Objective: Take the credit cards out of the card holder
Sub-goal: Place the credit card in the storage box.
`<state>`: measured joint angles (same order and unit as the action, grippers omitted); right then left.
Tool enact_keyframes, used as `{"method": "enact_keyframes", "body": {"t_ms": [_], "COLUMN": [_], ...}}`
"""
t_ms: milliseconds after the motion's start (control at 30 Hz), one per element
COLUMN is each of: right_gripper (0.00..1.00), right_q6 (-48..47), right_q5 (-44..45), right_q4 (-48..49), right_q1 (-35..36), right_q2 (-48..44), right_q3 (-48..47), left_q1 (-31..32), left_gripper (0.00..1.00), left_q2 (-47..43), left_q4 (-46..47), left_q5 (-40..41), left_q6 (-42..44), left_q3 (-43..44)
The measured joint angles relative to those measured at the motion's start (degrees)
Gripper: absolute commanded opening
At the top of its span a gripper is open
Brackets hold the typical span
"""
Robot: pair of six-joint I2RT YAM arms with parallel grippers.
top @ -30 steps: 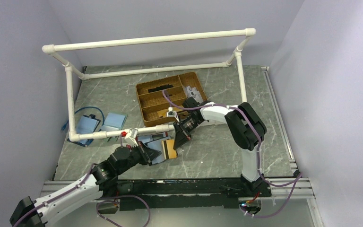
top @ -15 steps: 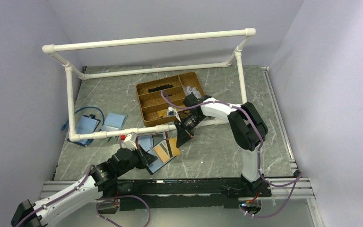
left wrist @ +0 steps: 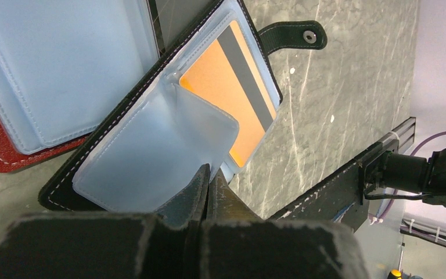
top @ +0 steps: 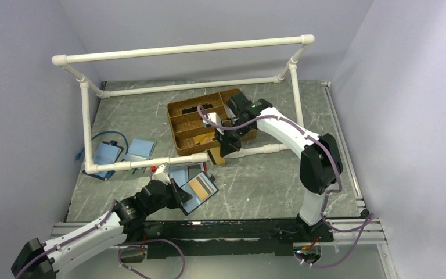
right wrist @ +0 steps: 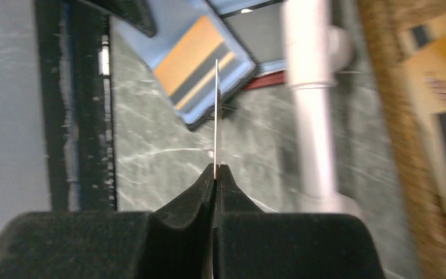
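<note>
The likeliest slip is at the right gripper (right wrist: pixel 216 168): its jaws are closed on the held card (right wrist: pixel 216 104) by one short edge only, and the card stands out from the fingertips edge-on, so a quick swing could twist it or let it slide out; the pipe (right wrist: pixel 310 104) runs just beside it and the tray (right wrist: pixel 424 116) lies beyond that, so a low or crooked path could knock the card against either; a release from this height could also let so thin a card land on edge or skid across the table (left wrist: pixel 337 87). The second risk is at the holder (left wrist: pixel 128 157), which lies open on the table, on the near side of the pipe and apart from the right gripper; the left gripper (left wrist: pixel 208 174) has its jaws closed at the holder's near edge, though I cannot tell whether they pinch a clear leaf or only press on it; if that hold is weak, pulling the next card would probably drag the whole holder, and it overlaps the red holder (left wrist: pixel 3 151), which could shift too. The orange card (left wrist: pixel 232 96) sits in the pocket of the half farthest from the left fingertips, its near corner just off them, with a loose clear flap between; in the right wrist view it lies ahead of and below the held card, so my guess is the flap could snag a finger reaching for it.
</note>
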<state>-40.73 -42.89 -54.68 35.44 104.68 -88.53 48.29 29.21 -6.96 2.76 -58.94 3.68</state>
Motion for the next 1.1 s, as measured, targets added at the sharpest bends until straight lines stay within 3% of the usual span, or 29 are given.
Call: {"method": "enact_keyframes", "body": {"t_ms": [233,467,1100], "right_gripper": [0.0,0.0,0.0], "right_q6": [-2.84,-5.22,-11.13], "right_q5": [11.02,21.0,33.42], "right_q4": [-3.98,-6.16,-8.7], "right_q1": [-0.55,-0.55,1.07], "right_q2": [4.2,10.64,21.51], "right_q3": [-17.9,-27.26,-32.28], "left_q1": [-0.02,-0.02,-0.02], "left_gripper": [0.0,0.0,0.0], "left_q2": [0.96,-1.38,-0.02], "left_q4": [0.55,0.24,0.7], "left_q5": [-1.07,-1.46,-1.97], "left_q6": [1.18,1.51,3.69], "left_q3": [0.02,0.02,0.02]}}
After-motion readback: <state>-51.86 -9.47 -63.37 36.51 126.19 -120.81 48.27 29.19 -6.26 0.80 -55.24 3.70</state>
